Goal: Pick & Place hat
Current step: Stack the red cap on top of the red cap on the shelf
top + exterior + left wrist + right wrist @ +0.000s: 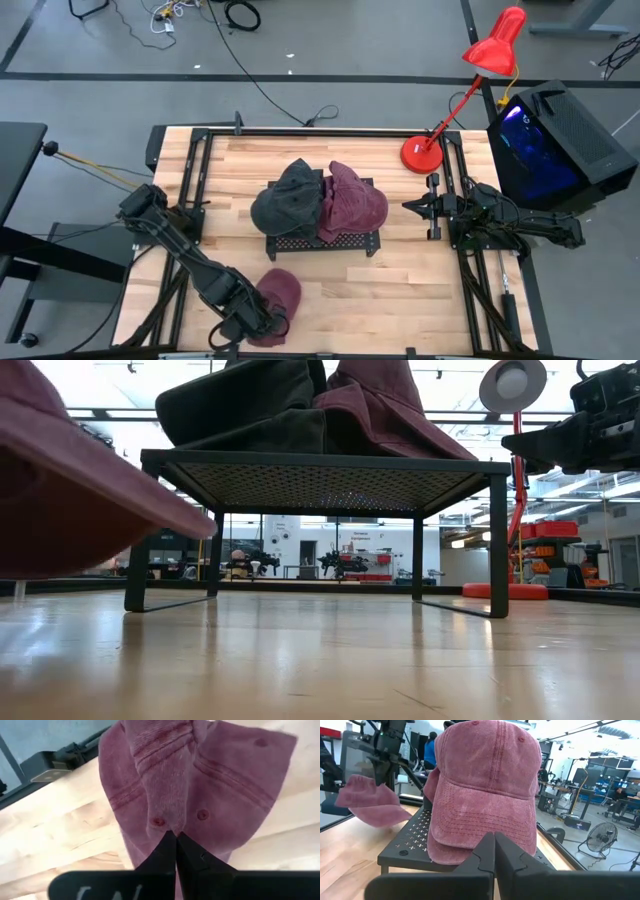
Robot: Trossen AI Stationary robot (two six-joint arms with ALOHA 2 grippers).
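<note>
Near the mesh stand (322, 243), left gripper (270, 325) pinching a maroon hat (281, 292), right gripper (412, 207) pressed together beside the stand

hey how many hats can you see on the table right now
3: a dark grey hat and a maroon hat piled on the black mesh stand, and another maroon hat held by the left gripper near the front edge. More could be hidden beneath the pile.

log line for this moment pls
left gripper: shut on maroon hat, near table edge | right gripper: shut, idle beside rack | rack: two hats
</note>
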